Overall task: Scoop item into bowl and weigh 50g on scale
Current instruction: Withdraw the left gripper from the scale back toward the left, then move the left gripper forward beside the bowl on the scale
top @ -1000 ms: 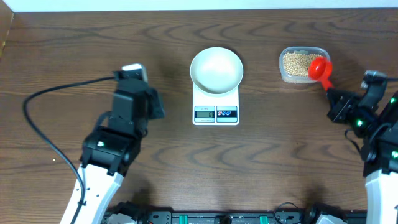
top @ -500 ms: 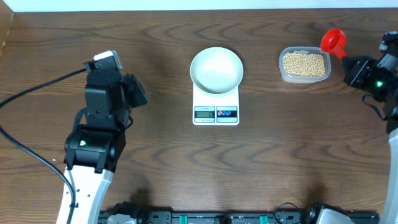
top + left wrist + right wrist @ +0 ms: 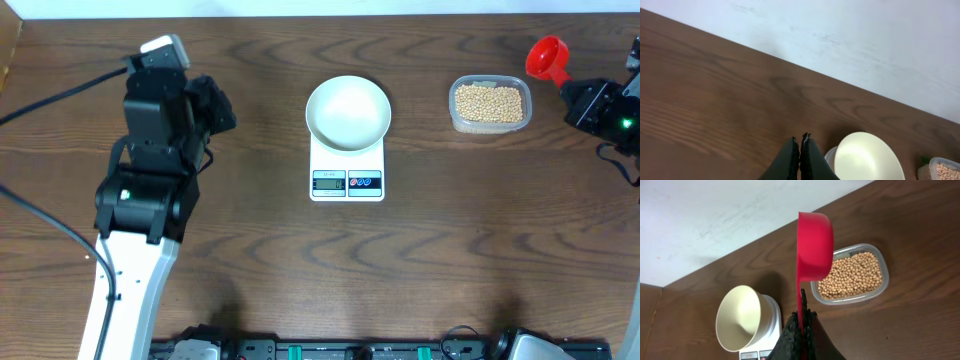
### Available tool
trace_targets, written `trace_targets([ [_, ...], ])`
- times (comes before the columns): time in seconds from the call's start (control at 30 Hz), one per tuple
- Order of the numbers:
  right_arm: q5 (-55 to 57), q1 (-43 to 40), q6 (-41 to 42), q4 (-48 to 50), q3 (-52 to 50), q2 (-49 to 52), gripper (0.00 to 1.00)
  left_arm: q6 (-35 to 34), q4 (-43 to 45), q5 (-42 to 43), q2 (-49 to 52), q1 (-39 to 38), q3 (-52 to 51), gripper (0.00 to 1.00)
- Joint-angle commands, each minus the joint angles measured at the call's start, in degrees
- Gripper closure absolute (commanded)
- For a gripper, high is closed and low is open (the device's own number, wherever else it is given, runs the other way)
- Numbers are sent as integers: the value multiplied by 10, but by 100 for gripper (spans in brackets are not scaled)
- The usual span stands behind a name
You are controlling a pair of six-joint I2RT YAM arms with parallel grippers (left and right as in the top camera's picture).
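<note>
Your left hand (image 3: 800, 144) is hanging over the far-left part of the bench (image 3: 260, 260), fingers pressed together w/ nothing between them, well apart from everything else. At the centre, the bowl (image 3: 348, 110) is sitting empty on the scale (image 3: 347, 168), covering its far end. The display is too small to read, so I'm not seeing whether it's tared. To the right, the beans (image 3: 489, 102) are all lying in the clear tub (image 3: 452, 112), none in the bowl yet. Furthest right, your right hand (image 3: 801, 316) is clamping the handle of the red scoop (image 3: 547, 57), holding it up off the bench just past the tub's far-right corner. Nothing's in the cup. Risks, imo: the tub is looking light & nothing is bracing it, so digging in may be shoving it across the bench or tipping it. A heaped scoop travelling to the bowl may be shedding beans, & round ones are going to roll. Bumping the bowl's rim could be shifting it & throwing off the reading. Pouring fast is risking an overshoot past 50g.
</note>
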Motion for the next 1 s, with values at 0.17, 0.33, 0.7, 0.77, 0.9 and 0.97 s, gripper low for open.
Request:
trace_targets([
  [0.17,14,4,2,-23,21,2,99,3,-30,124,77,3,71,93],
  [0.33,18,4,0,-31,21,2,99,33,-109,160,117,3,118,93],
  [0.7,32,4,-19,-68,21,2,99,222,-310,243,150,-30,141,89],
  [0.77,33,4,-24,-74,21,2,99,264,-337,243,150,-54,141,88],
  [0.9,35,4,-28,-75,21,2,99,359,-356,242,150,-90,140,78],
  [0.97,34,4,-28,-76,21,2,99,404,-359,241,150,-102,140,77],
])
